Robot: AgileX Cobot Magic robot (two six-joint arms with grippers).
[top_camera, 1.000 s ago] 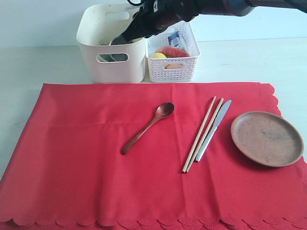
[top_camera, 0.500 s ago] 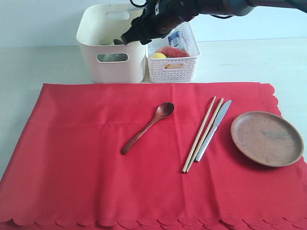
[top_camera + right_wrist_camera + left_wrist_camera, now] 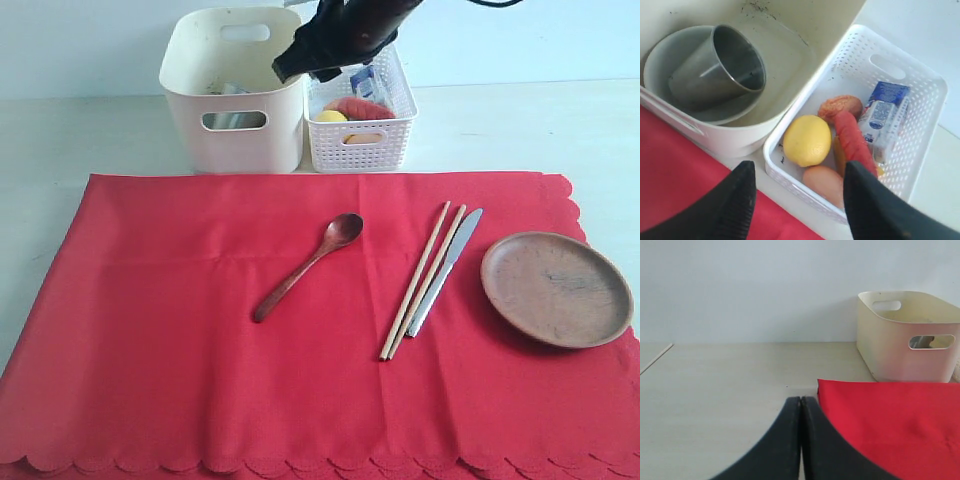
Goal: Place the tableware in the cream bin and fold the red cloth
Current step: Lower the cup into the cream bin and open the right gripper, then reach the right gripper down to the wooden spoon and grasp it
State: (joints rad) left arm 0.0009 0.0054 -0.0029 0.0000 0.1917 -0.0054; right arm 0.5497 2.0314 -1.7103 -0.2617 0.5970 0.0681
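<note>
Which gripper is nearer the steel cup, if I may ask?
Right. The right gripper hovers over the cream bin's edge, the steel cup just below; the left gripper sits by the red cloth's corner, apart from that bin.

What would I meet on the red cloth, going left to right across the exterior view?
wooden spoon → chopsticks → metal knife → wooden plate

The right gripper [image 3: 298, 68] has been lifted out of the cream bin [image 3: 235, 130] and is now seen above the rims, its jaws parted and empty. The steel cup [image 3: 722, 62] (at the gripper's tip a second earlier) has been left tilted in the pale green bowl [image 3: 657, 62].
</note>
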